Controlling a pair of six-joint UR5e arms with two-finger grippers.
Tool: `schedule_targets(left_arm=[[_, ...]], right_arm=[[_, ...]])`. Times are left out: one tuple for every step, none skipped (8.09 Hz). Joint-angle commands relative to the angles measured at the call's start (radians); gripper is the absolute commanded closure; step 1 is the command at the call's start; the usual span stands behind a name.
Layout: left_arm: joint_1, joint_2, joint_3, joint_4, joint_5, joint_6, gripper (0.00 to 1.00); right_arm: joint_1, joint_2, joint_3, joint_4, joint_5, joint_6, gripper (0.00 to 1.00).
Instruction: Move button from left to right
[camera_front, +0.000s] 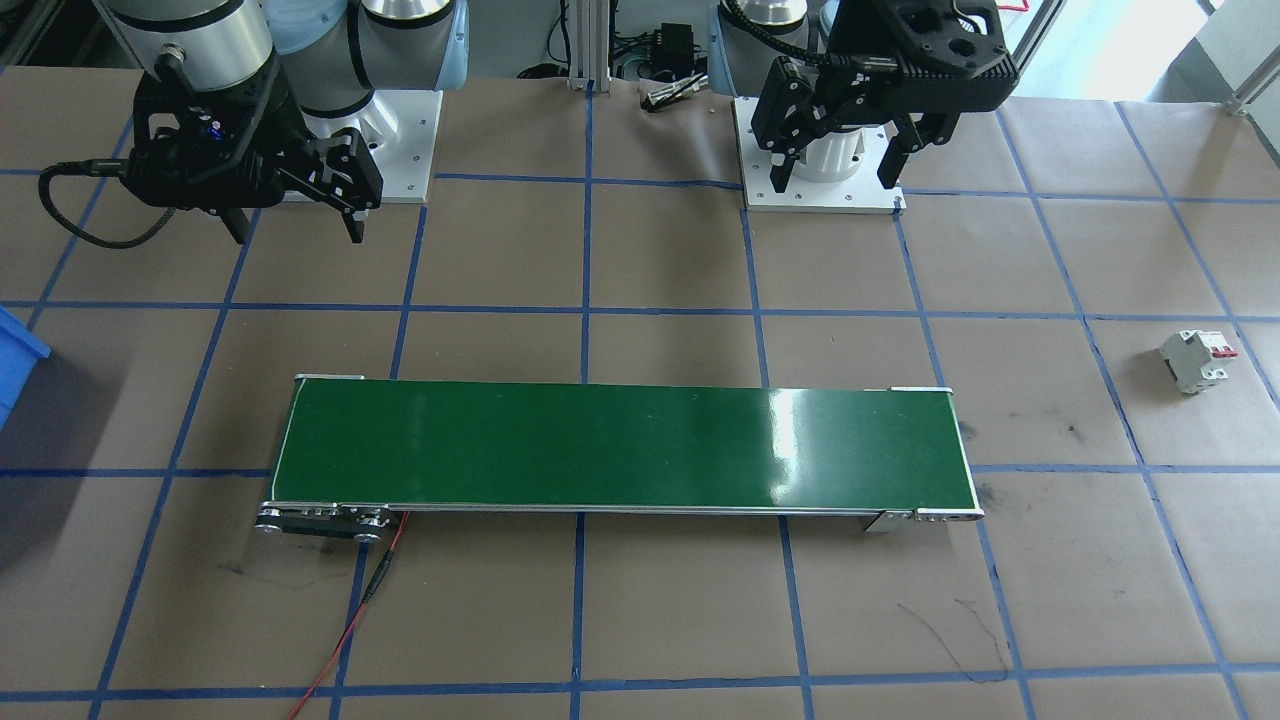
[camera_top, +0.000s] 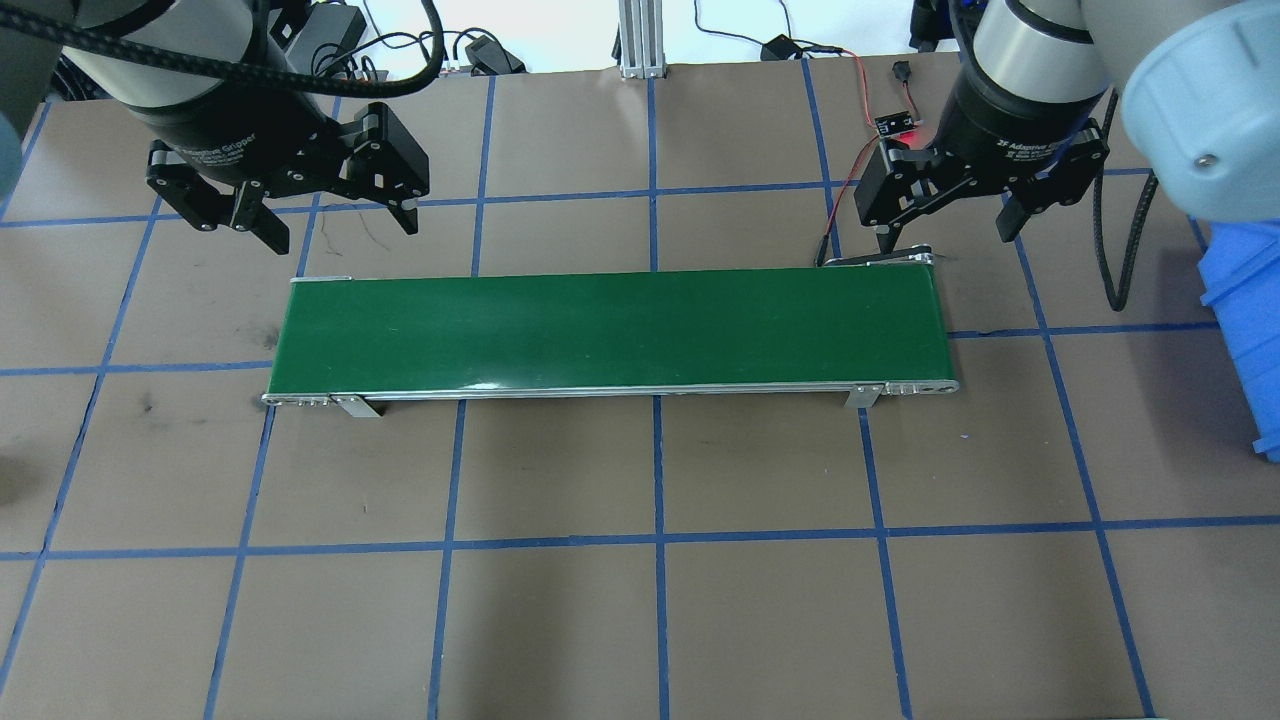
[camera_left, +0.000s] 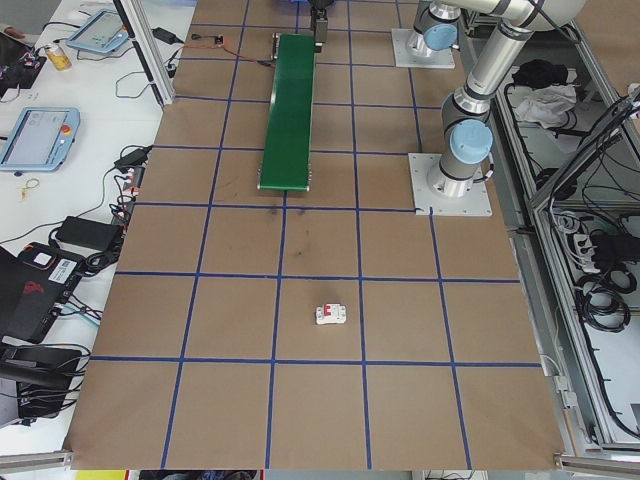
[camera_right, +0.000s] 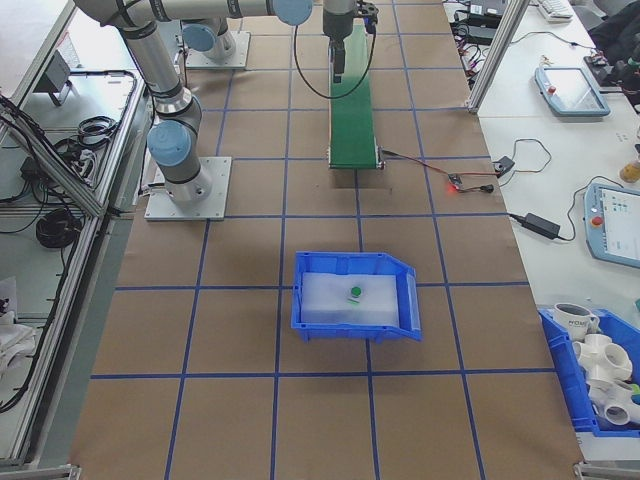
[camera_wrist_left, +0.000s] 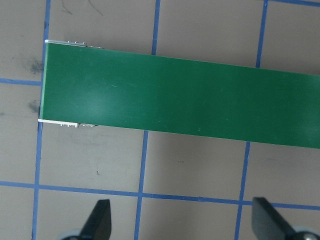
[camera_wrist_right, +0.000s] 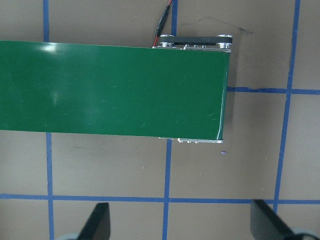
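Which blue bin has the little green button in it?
The blue bin in the middle of the table, with the white insert: the green button sits inside. The other blue bin, at the corner, holds white pipe fittings.

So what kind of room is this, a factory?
Probably a robot lab or test workshop: two robot arms bolted to a table taped into blue squares, a small green conveyor belt, and control tablets alongside.

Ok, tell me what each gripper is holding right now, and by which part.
Nothing is held. The left gripper and right gripper both hang open and empty above the table; the button lies in the blue bin.
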Motion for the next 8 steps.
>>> schedule_targets(left_arm=[[0.000, 0.002, 0.000, 0.000, 0.000, 0.002, 0.00], [0.000, 0.002, -0.002, 0.000, 0.000, 0.000, 0.00], [0.000, 0.002, -0.002, 0.000, 0.000, 0.000, 0.00], [0.000, 0.005, -0.002, 0.000, 0.000, 0.000, 0.00], [0.000, 0.010, -0.002, 0.000, 0.000, 0.002, 0.00], [0.000, 0.010, -0.002, 0.000, 0.000, 0.000, 0.00], [0.000, 0.010, -0.002, 0.000, 0.000, 0.002, 0.00], [0.000, 0.010, -0.002, 0.002, 0.000, 0.002, 0.00]], right_arm=[[0.003, 0.001, -0.001, -0.004, 0.000, 0.005, 0.00], [0.002, 0.001, 0.001, -0.004, -0.006, 0.005, 0.00], [0.002, 0.001, -0.001, -0.003, -0.012, 0.002, 0.00], [0.002, 0.003, -0.001, -0.004, -0.018, -0.005, 0.00], [0.002, 0.003, -0.001, -0.006, -0.017, -0.007, 0.00], [0.002, 0.001, -0.001, -0.003, -0.018, -0.007, 0.00], [0.002, 0.001, -0.001, -0.003, -0.017, -0.007, 0.00], [0.002, 0.001, -0.001, -0.003, -0.017, -0.007, 0.00]])
